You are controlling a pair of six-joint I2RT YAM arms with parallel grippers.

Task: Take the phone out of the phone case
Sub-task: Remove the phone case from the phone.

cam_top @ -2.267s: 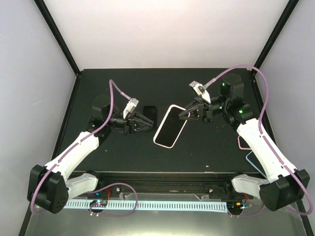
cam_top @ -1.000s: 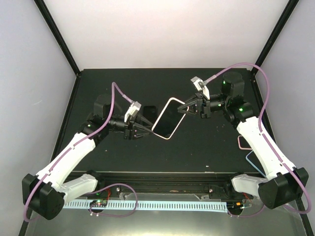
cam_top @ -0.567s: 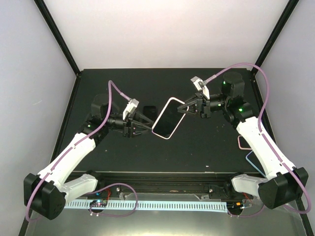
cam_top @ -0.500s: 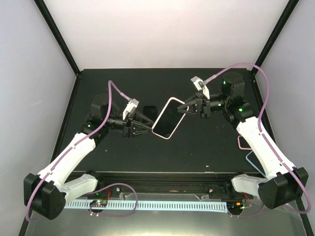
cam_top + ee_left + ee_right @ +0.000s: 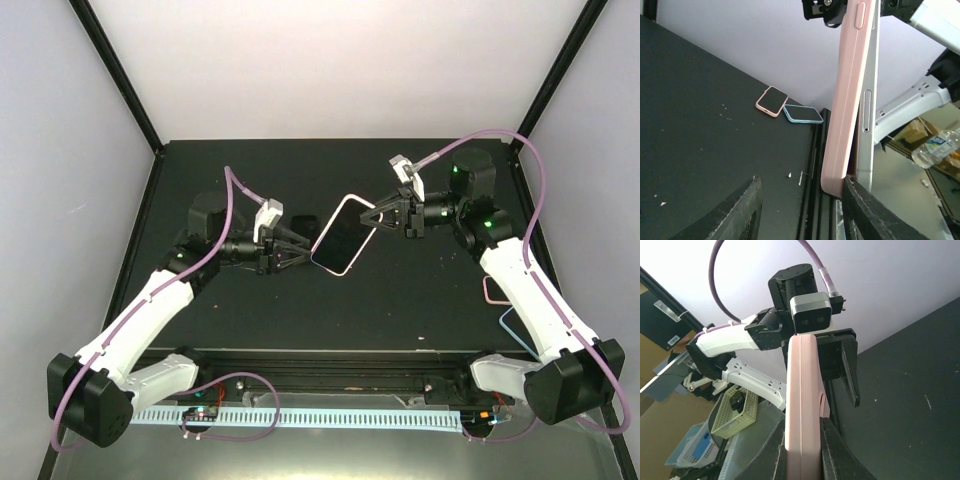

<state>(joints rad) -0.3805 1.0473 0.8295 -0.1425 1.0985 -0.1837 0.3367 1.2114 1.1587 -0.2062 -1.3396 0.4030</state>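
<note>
The phone in its pink case (image 5: 343, 235) hangs tilted above the table middle. My right gripper (image 5: 385, 215) is shut on its upper right end; in the right wrist view the pink case (image 5: 802, 405) sits edge-on between the fingers of that gripper (image 5: 802, 450). My left gripper (image 5: 290, 245) is open at the phone's lower left end. In the left wrist view the pink case (image 5: 850, 100) and the phone's silver edge (image 5: 867, 100) part slightly at the near end, and one finger (image 5: 865, 210) of the left gripper (image 5: 800, 210) touches that end.
A pink phone (image 5: 495, 290) and a blue-cased one (image 5: 512, 325) lie at the table's right edge, also in the left wrist view (image 5: 771, 100), (image 5: 803, 114). A flat black object (image 5: 303, 225) lies on the table under the left gripper's reach.
The right gripper has lifted the cased phone off the table and tilted it. The phone's lower end has come up to the left gripper.
</note>
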